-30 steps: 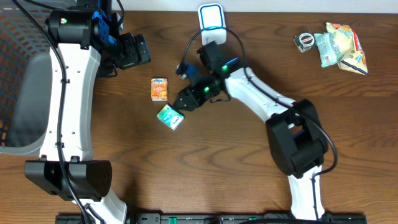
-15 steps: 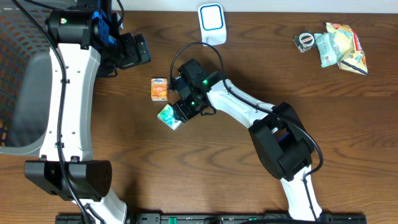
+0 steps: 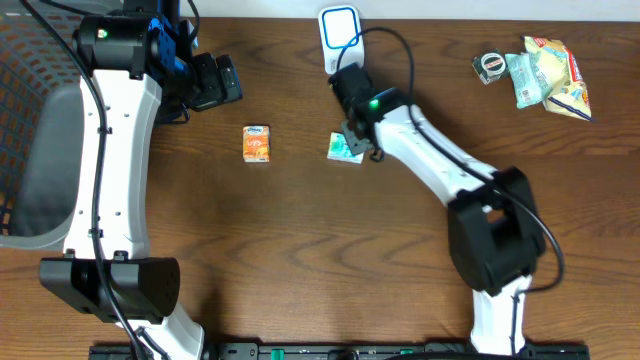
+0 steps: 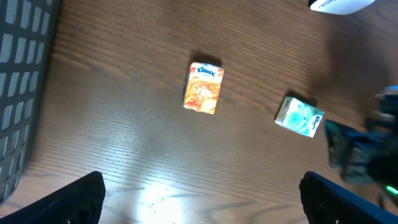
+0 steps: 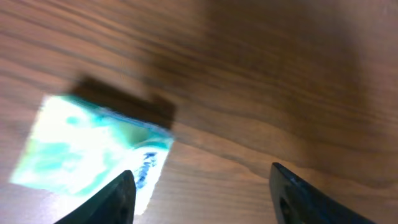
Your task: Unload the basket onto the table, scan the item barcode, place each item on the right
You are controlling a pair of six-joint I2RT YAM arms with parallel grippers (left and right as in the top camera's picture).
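A green-and-white tissue pack (image 3: 343,149) lies on the wooden table below the white barcode scanner (image 3: 340,26). My right gripper (image 3: 356,138) hovers right over the pack's right edge. In the right wrist view the pack (image 5: 87,146) lies under and past the left finger (image 5: 115,199), and its right edge shows beside bare wood between the open jaws of that gripper (image 5: 205,194). An orange tissue pack (image 3: 257,143) lies further left. My left gripper (image 3: 222,80) stays open and empty at the back left; its view shows the orange pack (image 4: 203,88) and the green pack (image 4: 300,116).
A dark mesh basket (image 3: 25,130) stands at the left edge, also seen in the left wrist view as the basket (image 4: 22,93). Snack packets (image 3: 550,75) and a tape roll (image 3: 492,66) lie at the back right.
The green pack has gone from the table's middle left up and right to below the scanner, together with my right gripper. The left arm has not moved.
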